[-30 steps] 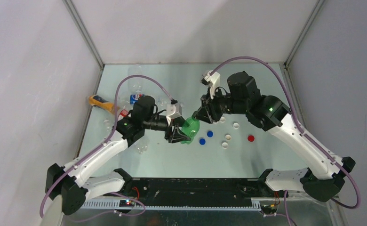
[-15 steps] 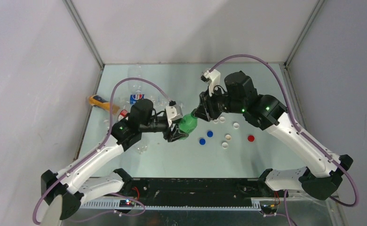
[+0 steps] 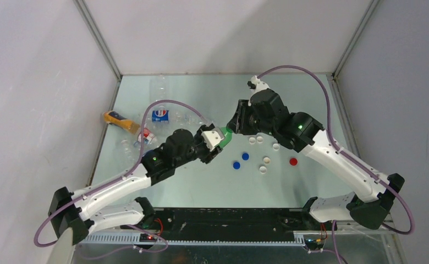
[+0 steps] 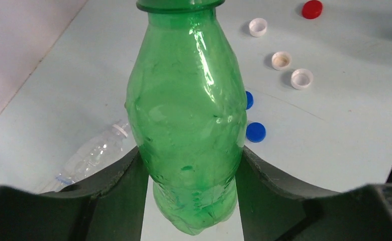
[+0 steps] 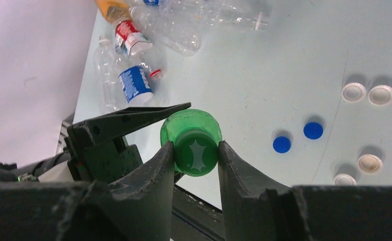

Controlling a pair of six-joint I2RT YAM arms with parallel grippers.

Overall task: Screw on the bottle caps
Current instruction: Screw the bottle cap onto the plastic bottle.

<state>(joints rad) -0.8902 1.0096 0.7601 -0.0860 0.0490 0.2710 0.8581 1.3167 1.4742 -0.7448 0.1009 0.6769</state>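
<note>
The pale worktop (image 3: 201,181) is filling the middle of the top view. The left arm (image 3: 119,184) is reaching up from the lower left and the right arm (image 3: 333,159) is reaching in from the lower right, and the two are meeting just above the frame's centre.

A heap of bottles is lying on its sides at the upper left of the worktop. It includes an orange bottle (image 3: 116,118) at the far left and clear bottles (image 3: 159,115) with blue and red-blue labels beside it.

The green bottle (image 4: 186,115) is being held off the worktop at the centre of the top view, between the two arms. The left pincer (image 4: 191,165) is gripping its lower body, with its jaws partly closed and pressing on both sides. In the left wrist view the bottle is running up the middle of the frame.

The right pincer (image 5: 195,150) is clamping the green cap (image 5: 196,154), which is sitting on the bottle's neck. The jaws are nearly together, one on each side of the cap. How far it is threaded on I cannot tell.

Loose caps are lying on the worktop right of centre. Two blue caps (image 3: 245,156) are lying close together, white caps (image 3: 259,139) are lying above and right of them, a cream cap (image 3: 266,160) is lying to their right, and a red cap (image 3: 293,161) is lying furthest right.
</note>
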